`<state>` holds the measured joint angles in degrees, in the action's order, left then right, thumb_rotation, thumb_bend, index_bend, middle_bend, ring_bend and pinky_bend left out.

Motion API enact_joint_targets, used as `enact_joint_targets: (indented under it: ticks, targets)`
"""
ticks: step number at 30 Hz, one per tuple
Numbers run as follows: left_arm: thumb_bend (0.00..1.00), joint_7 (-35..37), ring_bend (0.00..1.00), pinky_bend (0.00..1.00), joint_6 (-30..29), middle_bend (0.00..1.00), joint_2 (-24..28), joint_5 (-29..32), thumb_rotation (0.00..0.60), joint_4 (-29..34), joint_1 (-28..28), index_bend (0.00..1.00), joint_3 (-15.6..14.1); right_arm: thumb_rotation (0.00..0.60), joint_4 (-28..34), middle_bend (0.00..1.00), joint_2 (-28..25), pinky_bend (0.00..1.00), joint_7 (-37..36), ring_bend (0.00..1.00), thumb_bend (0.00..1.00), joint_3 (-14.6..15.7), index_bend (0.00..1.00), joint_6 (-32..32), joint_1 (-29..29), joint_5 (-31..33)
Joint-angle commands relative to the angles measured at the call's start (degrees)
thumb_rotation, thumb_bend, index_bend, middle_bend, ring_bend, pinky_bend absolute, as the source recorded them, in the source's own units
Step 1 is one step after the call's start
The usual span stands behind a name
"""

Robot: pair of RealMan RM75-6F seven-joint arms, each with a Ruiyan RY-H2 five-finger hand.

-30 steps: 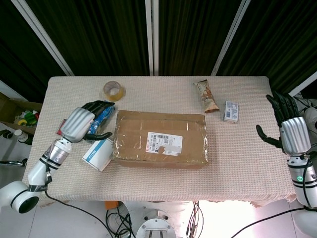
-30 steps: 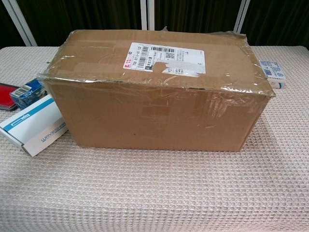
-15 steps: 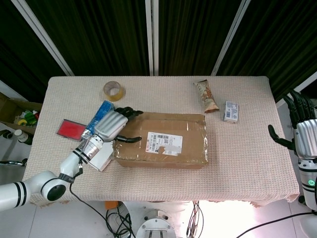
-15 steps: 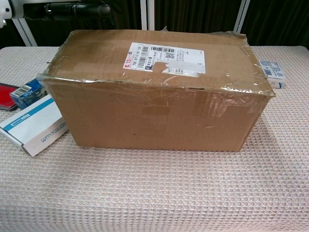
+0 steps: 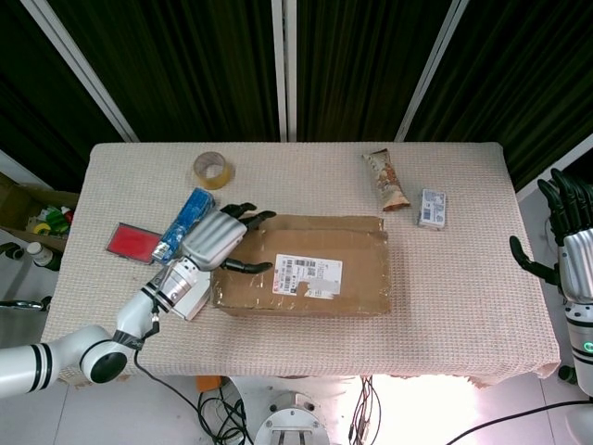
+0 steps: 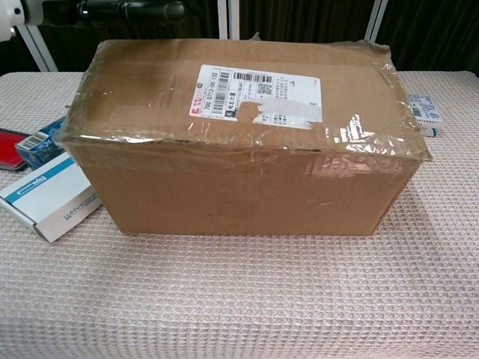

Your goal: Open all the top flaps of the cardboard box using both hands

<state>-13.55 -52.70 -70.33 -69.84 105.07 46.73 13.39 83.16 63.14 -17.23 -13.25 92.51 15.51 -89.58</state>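
Note:
A brown cardboard box wrapped in clear tape sits mid-table, its top flaps closed under a white shipping label. My left hand is at the box's left end, fingers spread and reaching onto its top left corner; its dark fingers show at the upper left of the chest view. My right hand hovers off the table's right edge, fingers apart, holding nothing and well away from the box.
Left of the box lie a white and blue carton, a blue packet and a red flat item. A tape roll sits at the back left. A snack wrapper and a small box lie at the back right.
My left hand swung from the table's left side onto the box's left top corner. The box's top tipped toward the chest camera. My right hand drew back to the right.

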Motion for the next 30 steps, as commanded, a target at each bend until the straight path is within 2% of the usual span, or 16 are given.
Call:
enact_joint_targets:
  ticks: [1,11,21,24,28,30]
  targets:
    - [0.09,1.94,0.14,0.26,-1.20,0.43,1.89,-1.06,0.000,2.53,-0.50,0.12,0.86,0.600,-0.52,0.00,0.21,0.00,0.05,0.00,0.31,0.22,0.00,-0.57,0.17,0.14]
    - [0.09,11.58,0.14,0.26,0.22,0.48,13.33,-0.92,0.000,15.98,-2.15,0.10,3.86,0.600,-2.15,0.00,1.88,0.00,-0.59,0.00,0.29,0.18,0.00,-1.05,0.87,0.37]
    - [0.09,19.69,0.15,0.27,4.50,0.49,25.55,-5.66,0.000,27.57,-5.76,0.08,1.50,0.600,-4.95,0.00,3.44,0.00,-0.09,0.00,0.27,0.20,0.00,3.51,0.99,-3.18]
    - [0.09,24.29,0.18,0.28,5.25,0.53,28.98,-8.75,0.000,29.63,-7.31,0.08,0.88,0.600,-4.77,0.00,3.29,0.00,0.07,0.00,0.27,0.12,0.00,4.22,0.73,-3.19]
    - [0.09,30.58,0.25,0.29,6.26,0.66,32.72,-14.07,0.000,29.92,-8.54,0.08,0.27,0.600,-4.64,0.00,3.27,0.00,0.04,0.00,0.27,0.27,0.00,4.31,0.58,-3.09]
    - [0.09,32.69,0.26,0.29,5.64,0.69,34.14,-16.00,0.000,29.81,-9.12,0.08,0.20,0.600,-4.50,0.00,3.35,0.00,0.17,0.00,0.27,0.38,0.00,4.39,0.57,-3.21]
